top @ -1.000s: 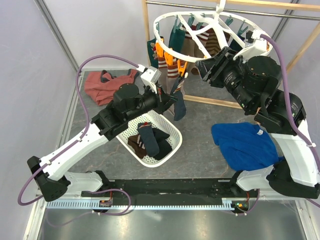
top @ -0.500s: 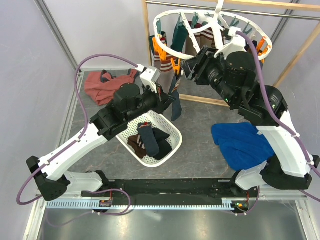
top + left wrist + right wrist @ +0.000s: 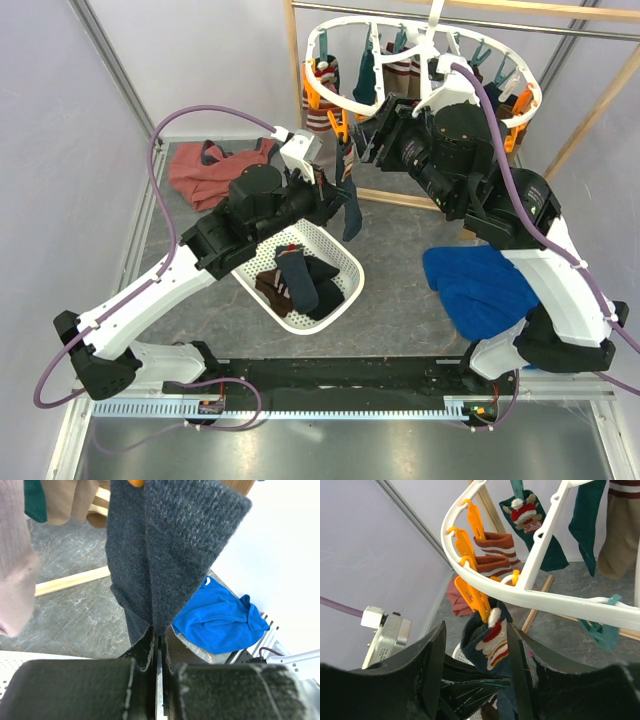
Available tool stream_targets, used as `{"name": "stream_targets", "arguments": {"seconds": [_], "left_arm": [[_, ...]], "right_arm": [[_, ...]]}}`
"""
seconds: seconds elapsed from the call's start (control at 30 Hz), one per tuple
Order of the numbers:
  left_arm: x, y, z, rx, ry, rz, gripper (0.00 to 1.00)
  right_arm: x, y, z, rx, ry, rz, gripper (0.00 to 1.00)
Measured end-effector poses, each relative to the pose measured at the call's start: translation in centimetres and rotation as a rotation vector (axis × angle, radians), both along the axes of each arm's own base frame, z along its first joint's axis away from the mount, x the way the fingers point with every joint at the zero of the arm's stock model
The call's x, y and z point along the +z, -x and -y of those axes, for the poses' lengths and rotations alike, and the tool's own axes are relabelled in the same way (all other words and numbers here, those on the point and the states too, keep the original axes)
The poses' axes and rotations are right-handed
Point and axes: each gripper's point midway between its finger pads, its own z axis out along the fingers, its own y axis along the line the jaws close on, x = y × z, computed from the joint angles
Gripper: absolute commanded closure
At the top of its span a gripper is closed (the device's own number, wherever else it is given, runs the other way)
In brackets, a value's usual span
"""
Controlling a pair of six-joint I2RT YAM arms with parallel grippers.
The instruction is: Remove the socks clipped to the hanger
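Two hands meet at one navy sock point(image 3: 165, 545); the left hand point(image 3: 157, 636) is shut tight on it low down; it hangs straight down from an orange clip point(image 3: 472, 597) on the hanger point(image 3: 535, 597); the right hand point(image 3: 477, 652), open and empty, sits just under that clip.

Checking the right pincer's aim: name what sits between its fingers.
The right wrist view shows the navy sock, its red-white patterned cuff hanging from an orange clip on the hanger, between the open right pincer fingers.
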Motion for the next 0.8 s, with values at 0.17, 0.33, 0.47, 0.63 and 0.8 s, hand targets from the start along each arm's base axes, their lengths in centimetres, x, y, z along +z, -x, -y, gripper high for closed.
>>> {"name": "stream_targets", "arguments": {"seconds": [0.17,0.33,0.47,0.63,0.8], "left_arm": [[-0.2,-0.1,-0.2,0.012,-0.009,-0.004,0.98],[-0.4,0.2,0.0,0.005,-0.019,-0.002,0.98],[-0.4,0.4,0.1,0.002,-0.025,0.004,0.98],[-0.4,0.5,0.2,0.006,-0.028,0.008,0.98],[0.0,0.9,0.5,-0.007,-0.022,0.012,0.98]], "right_arm": [[0.7,0.5,-0.5,0.016,-0.010,0.013,0.41],[1.1,0.9,-0.9,0.024,-0.004,0.028,0.41],[1.5,0.6,-1.3,0.018,0.005,0.042,0.41],[0.8,-0.4,-1.6,-0.029,0.036,0.038,0.38],[0.1,-1.0,-1.3,-0.077,0.073,0.032,0.37]]}}
